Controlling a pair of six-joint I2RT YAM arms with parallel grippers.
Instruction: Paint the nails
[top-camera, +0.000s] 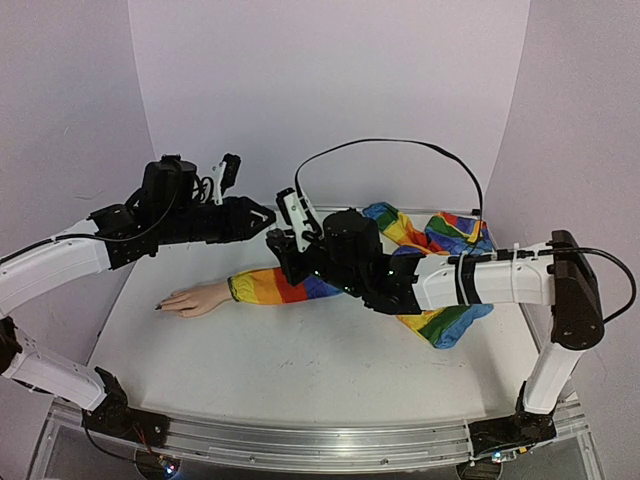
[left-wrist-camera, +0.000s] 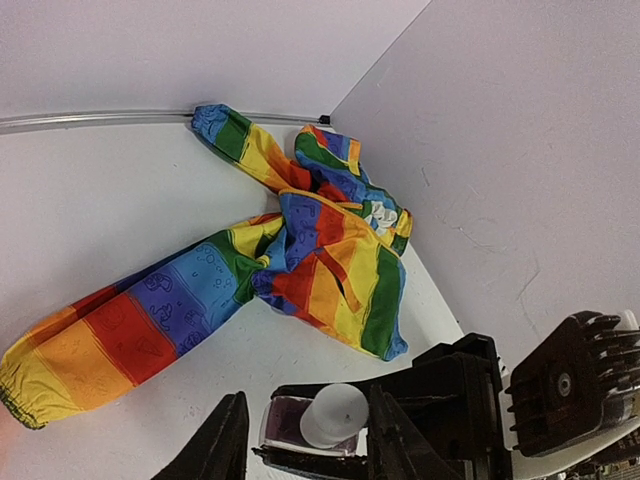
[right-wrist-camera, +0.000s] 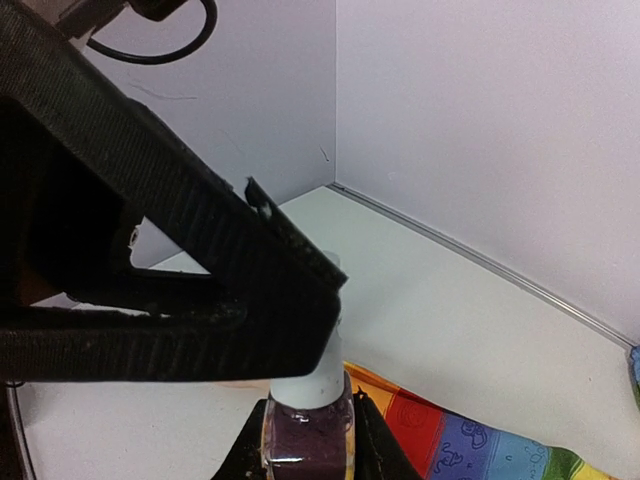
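Observation:
The mannequin hand (top-camera: 195, 298) lies palm down at the table's left, its nails (top-camera: 160, 306) tiny, one fingertip dark. A rainbow-striped sleeve (top-camera: 275, 285) runs right from its wrist. My right gripper (right-wrist-camera: 305, 445) is shut on a small bottle of purple polish (right-wrist-camera: 305, 440) with a white cap (right-wrist-camera: 300, 385), held above the sleeve. My left gripper (left-wrist-camera: 305, 430) straddles that cap (left-wrist-camera: 335, 415): one finger is at the cap, and a gap shows on the other side. In the top view the left gripper (top-camera: 270, 215) and the right gripper (top-camera: 280, 240) meet above the sleeve.
The rest of the rainbow garment (top-camera: 450, 235) lies bunched at the back right, under the right arm. White booth walls close off the back and both sides. A black cable (top-camera: 400, 145) arcs over the right arm. An aluminium rail (top-camera: 320, 445) edges the front.

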